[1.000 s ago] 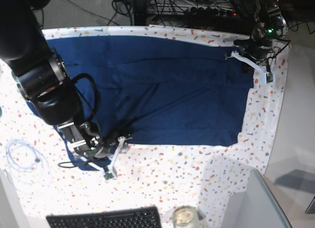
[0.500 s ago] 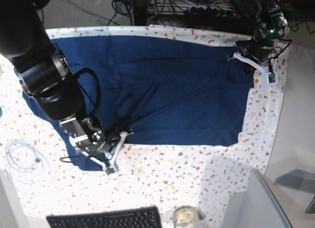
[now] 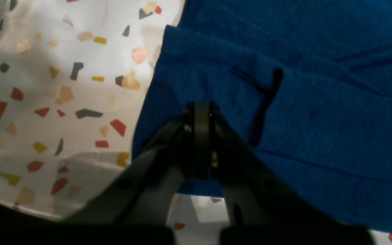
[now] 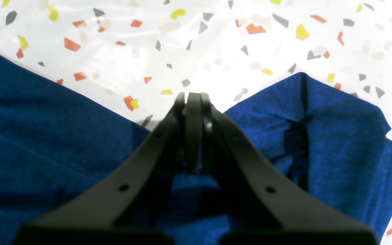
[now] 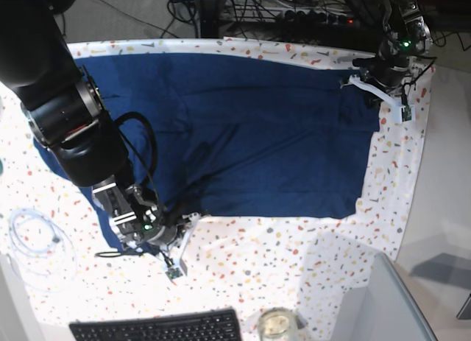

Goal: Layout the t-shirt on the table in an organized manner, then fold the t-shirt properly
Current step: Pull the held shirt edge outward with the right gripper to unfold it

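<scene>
Right arm's jaws (image 5: 179,241) shifted nearer keyboard (image 5: 158,328), shut at t-shirt (image 5: 243,127) edge; left arm's jaws shut and empty above t-shirt

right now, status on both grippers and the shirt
Left gripper shut and empty above t-shirt. Right gripper shut, grip on cloth unclear. Shirt spread on table. Nothing blocking.
</scene>
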Available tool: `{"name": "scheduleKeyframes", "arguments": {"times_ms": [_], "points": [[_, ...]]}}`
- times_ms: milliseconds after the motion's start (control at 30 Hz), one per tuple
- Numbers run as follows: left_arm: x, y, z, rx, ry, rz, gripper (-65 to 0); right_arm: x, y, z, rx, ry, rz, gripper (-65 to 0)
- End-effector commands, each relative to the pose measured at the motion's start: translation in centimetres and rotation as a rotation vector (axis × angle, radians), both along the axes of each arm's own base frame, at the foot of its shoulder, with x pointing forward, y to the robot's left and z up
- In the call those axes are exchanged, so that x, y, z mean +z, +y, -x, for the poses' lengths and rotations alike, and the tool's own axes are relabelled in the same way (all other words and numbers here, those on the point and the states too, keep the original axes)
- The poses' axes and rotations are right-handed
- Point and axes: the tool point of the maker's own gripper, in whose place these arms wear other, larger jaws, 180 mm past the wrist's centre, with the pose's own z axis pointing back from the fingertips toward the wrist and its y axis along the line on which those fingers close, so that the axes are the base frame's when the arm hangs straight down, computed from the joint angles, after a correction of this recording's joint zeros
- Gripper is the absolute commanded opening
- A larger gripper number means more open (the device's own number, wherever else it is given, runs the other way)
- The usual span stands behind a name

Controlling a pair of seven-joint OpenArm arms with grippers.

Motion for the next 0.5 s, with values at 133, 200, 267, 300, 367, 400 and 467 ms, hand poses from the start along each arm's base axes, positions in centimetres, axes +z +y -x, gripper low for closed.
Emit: {"name": "scheduleKeyframes", "arguments": {"times_ms": [133,200,267,300,367,400,467], "points": [[0.8,0.4,-0.6,-0.005,-0.033,-0.013,-65.0,1.3,-2.1,-1.9,-0.125,-0.070,0.042,-33.0],[0.8,0.4,-0.6,-0.005,-0.035,-0.013,-65.0,0.8,-3.1,-1.7,-0.171,-0.070,0.072,-23.1],[0.8,0.4,-0.6,-0.005,-0.035,-0.013,-65.0,0.5,-3.1,-1.4,-0.168,-0.062,0.072,-26.4],[0.8,0.4,-0.6,-0.005,-0.035,-0.013,-65.0,0.0,-3.3,-1.1,-0.171,-0.050,0.078,-29.6],[0.8,0.4,-0.6,-0.005,-0.033,-0.013,-65.0,-0.3,-3.5,-0.8,-0.172,-0.045,0.081,-36.0],[0.8,0.4,-0.6,-0.005,-0.033,-0.013,-65.0,-0.5,-3.5,-0.8,-0.169,-0.049,0.077,-38.1],[0.8,0.4,-0.6,-0.005,-0.033,-0.013,-65.0,-1.2,-3.7,-0.3,-0.169,-0.044,0.078,-41.0]]}}
